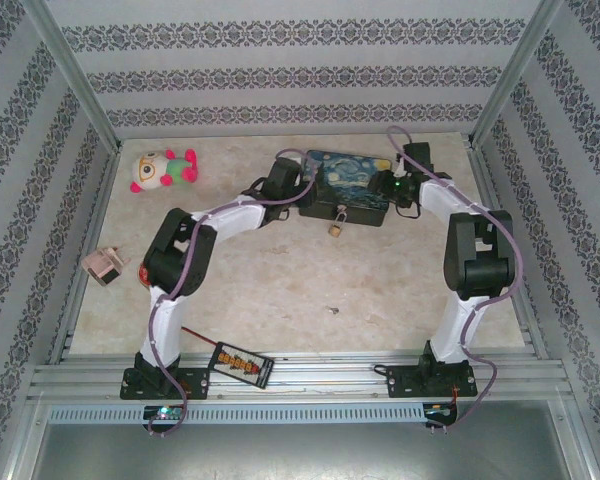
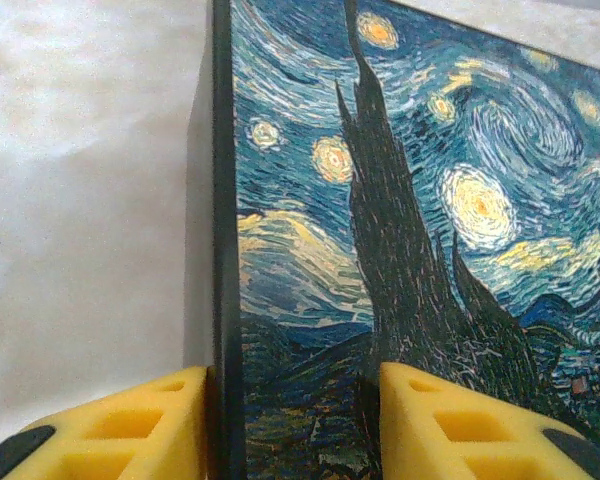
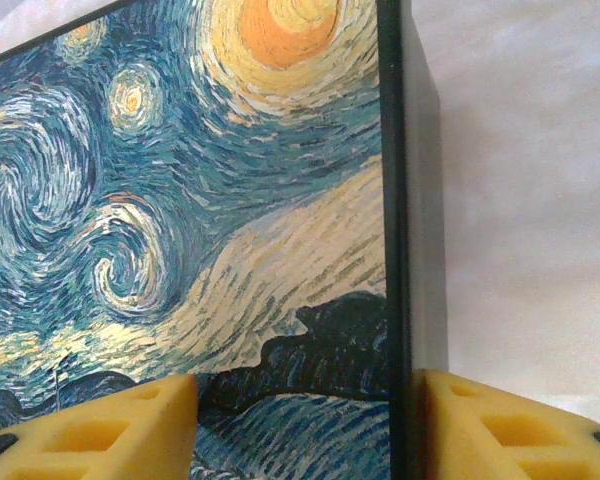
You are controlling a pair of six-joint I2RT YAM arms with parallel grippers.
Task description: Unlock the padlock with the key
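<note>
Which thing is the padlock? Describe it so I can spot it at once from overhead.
Find the starry-night tin box at the far middle of the table. The padlock sits at the middle of the box's near side. It is tiny and brass-coloured, unlike the big blue-and-yellow box.

Your top camera looks down from high behind the near edge onto the whole table [image 1: 380, 290]. Each wrist camera sits very close over the box [image 1: 350, 185], at opposite ends of its lid [image 2: 430, 250]; all three views share it.
</note>
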